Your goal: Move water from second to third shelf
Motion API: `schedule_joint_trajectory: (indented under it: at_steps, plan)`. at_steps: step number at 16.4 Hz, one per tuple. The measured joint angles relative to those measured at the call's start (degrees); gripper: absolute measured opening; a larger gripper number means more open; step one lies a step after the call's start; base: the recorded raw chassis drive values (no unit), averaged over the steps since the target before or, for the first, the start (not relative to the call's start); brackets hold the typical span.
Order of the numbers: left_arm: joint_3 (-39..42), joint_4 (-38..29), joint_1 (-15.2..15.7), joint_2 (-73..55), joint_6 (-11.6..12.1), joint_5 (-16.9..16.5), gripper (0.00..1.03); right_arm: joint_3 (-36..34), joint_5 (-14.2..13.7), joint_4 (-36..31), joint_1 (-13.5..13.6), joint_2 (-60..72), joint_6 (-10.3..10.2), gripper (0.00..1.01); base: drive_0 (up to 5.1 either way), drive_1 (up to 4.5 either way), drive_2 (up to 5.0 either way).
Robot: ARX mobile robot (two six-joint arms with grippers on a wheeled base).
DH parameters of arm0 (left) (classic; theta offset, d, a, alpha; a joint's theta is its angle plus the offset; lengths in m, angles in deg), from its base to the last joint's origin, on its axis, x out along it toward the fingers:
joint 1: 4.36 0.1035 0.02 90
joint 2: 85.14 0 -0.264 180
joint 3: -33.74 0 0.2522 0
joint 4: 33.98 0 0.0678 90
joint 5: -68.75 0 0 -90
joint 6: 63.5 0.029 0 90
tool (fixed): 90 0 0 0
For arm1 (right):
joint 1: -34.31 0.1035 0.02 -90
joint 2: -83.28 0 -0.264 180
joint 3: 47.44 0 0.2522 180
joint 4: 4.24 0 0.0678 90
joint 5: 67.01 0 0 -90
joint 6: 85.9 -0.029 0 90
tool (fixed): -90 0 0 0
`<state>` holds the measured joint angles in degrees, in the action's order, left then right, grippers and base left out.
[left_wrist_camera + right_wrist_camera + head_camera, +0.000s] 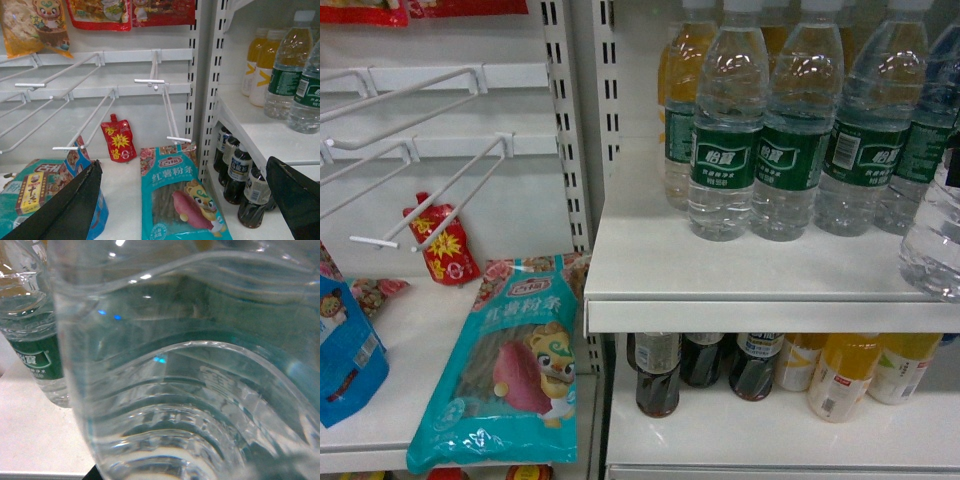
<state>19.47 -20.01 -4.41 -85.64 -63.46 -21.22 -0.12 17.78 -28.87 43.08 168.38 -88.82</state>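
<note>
A clear ribbed water bottle [190,390] fills the right wrist view; in the head view it sits at three o'clock, at the shelf's [720,270] right edge. The right pincer is out of sight, so I cannot tell its state. At one to two o'clock stand more green-labelled water bottles [725,130] with white Chinese text, colourless water inside. Below, dark drink bottles [658,375] at six o'clock, orange-juice bottles [842,375] at five. At seven o'clock lies a teal snack bag [510,370] with a cartoon figure. The left gripper [185,200] is spread wide, holding nothing.
</note>
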Motion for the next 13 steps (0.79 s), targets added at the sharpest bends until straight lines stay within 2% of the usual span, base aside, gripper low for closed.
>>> schedule_joint_trajectory:
  at_steps: [3, 13]
  plan:
    - [0.00, 0.00, 0.00, 0.00, 0.00, 0.00, 0.98, 1.73, -0.02, 0.07, -0.55, 1.84, 0.87, 0.40, 0.0, 0.00, 0.0]
    - [0.00, 0.00, 0.00, 0.00, 0.00, 0.00, 0.98, 6.32, -1.03, -0.33, 0.26, 9.31, 0.90, 0.40, 0.0, 0.00, 0.0]
